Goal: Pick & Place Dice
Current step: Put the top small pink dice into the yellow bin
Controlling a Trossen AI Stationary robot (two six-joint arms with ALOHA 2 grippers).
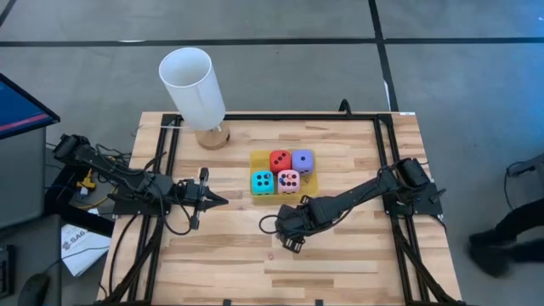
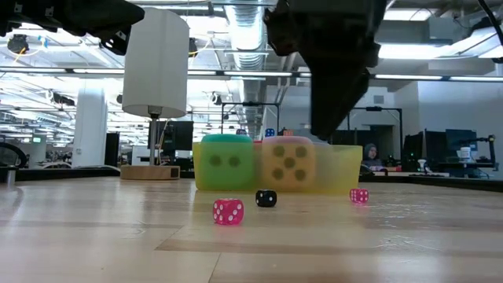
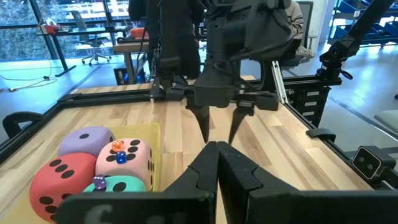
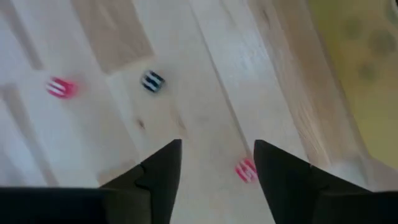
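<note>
Grey floor [image 1: 280, 21]; ceiling strip lights [image 2: 440, 76], desks [image 2: 440, 177], office chairs [image 3: 93, 46]

White lamp [image 1: 194, 88] on wooden base — tiny dice [image 2: 228, 211] scattered on table [image 1: 340, 255].

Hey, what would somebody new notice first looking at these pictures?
Four bright soft dice, red, purple, cyan and pink, packed in a yellow tray mid-table. Behind them at the table's far edge stands a tall white tube on a wooden base. The right gripper hangs open over bare wood beside the tray, above a few tiny dice.
</note>
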